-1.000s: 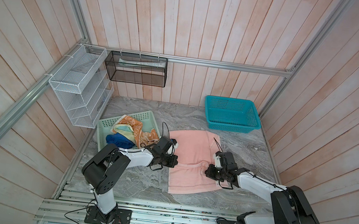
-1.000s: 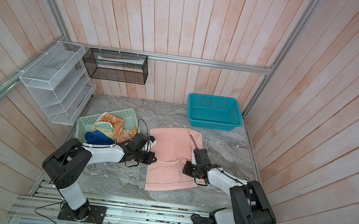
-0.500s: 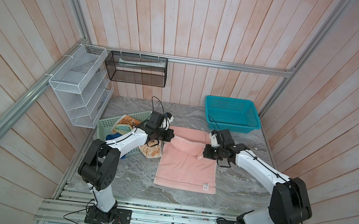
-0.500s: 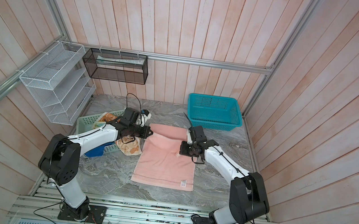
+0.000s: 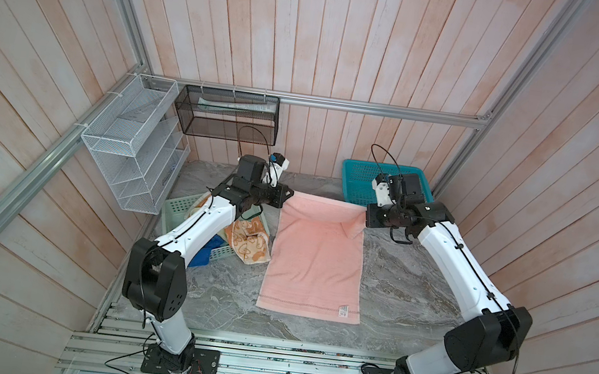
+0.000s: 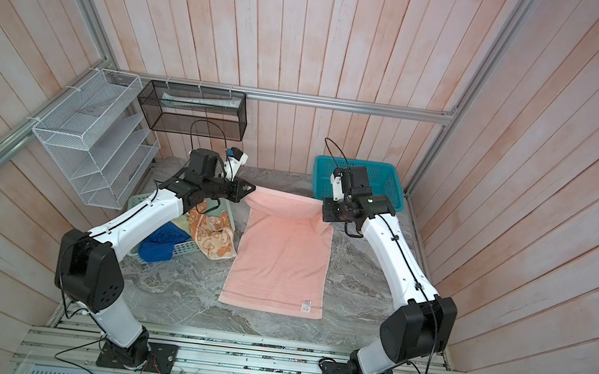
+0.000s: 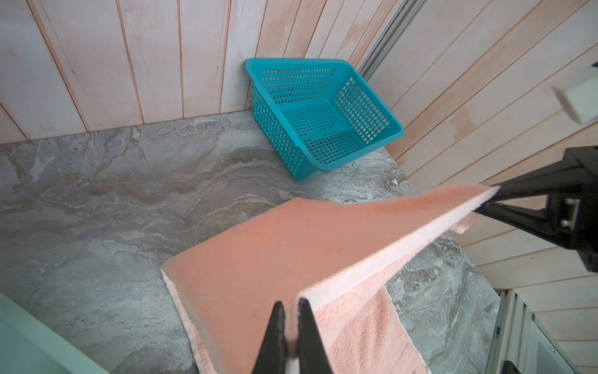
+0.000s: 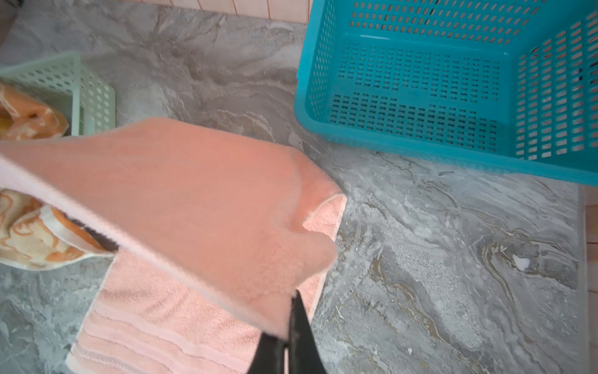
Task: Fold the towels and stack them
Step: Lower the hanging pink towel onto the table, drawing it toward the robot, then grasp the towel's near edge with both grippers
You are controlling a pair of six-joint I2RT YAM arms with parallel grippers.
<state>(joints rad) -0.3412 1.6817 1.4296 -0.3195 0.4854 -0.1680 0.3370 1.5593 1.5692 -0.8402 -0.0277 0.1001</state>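
The salmon-pink towel (image 5: 312,268) was soft, looped terry cloth, matt. The desk (image 5: 414,289) looked like veined grey stone, faintly rough. The teal basket (image 7: 359,107) was smooth perforated plastic; the walls (image 5: 348,45) were pale wood planks.

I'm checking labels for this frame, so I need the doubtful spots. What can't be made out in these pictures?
Label on the pink towel: too small to read in both top views.
Mint basket contents: the left arm covers most in both top views; the blue towel shows only partly.
Black mesh basket: what lies inside is too small to identify.
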